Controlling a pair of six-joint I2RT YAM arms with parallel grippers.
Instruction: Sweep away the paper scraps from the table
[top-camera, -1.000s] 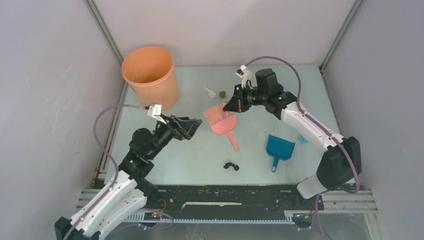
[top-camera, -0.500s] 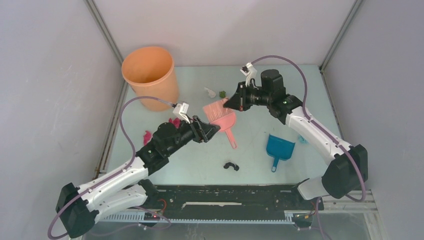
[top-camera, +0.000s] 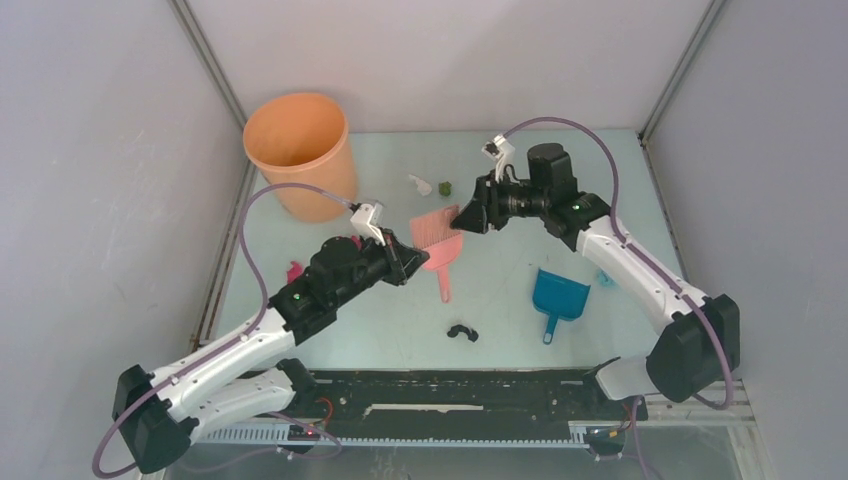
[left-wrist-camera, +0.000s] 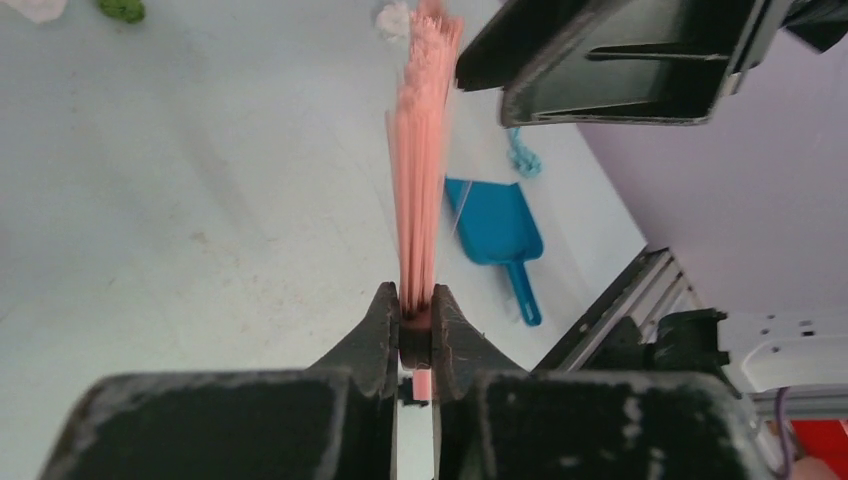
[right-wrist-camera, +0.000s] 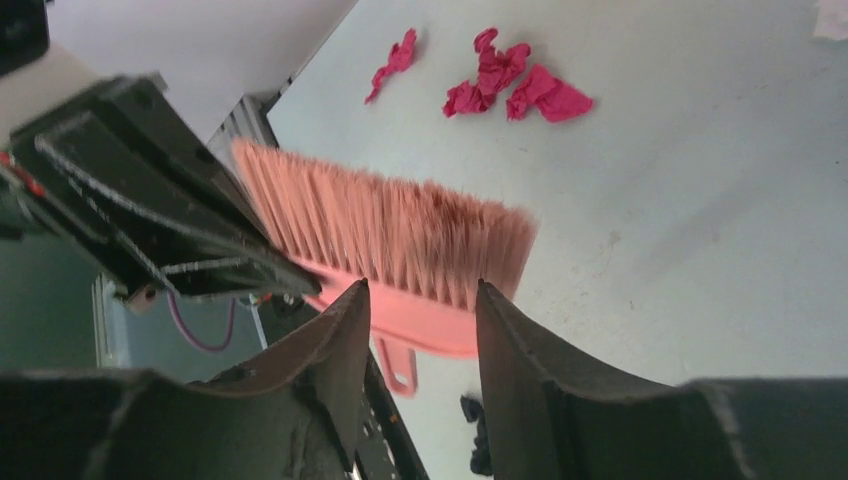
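The paper scraps (top-camera: 461, 331) are spread over the pale green surface (top-camera: 380, 320). Nearest the arm bases, a black scrap (top-camera: 461, 331) lies alone. To its right, a blue dustpan (top-camera: 558, 295) is laid flat, handle toward the near edge. A light blue scrap (top-camera: 604, 278) is seen just beside the dustpan's far right corner.

At mid-surface, the left gripper (top-camera: 412, 262) is positioned at the left edge of a pink brush's head. Its jaws are closed tight on that edge, as confirmed in the left wrist view. The brush handle is directed toward the near edge and the bristles toward the far side. Magenta scraps (top-camera: 293, 271) are located left of this gripper, partly hidden by the arm. In the right wrist view, several are seen grouped and one set apart.

The right gripper (top-camera: 466, 217) is located just beside the far right side of the bristle head. Its jaws are held partly apart and nothing is clamped between them.

Farther back, a white scrap (top-camera: 419, 184) and a green scrap (top-camera: 445, 187) lie side by side. An orange bucket (top-camera: 300, 150) is placed upright at the far left corner.
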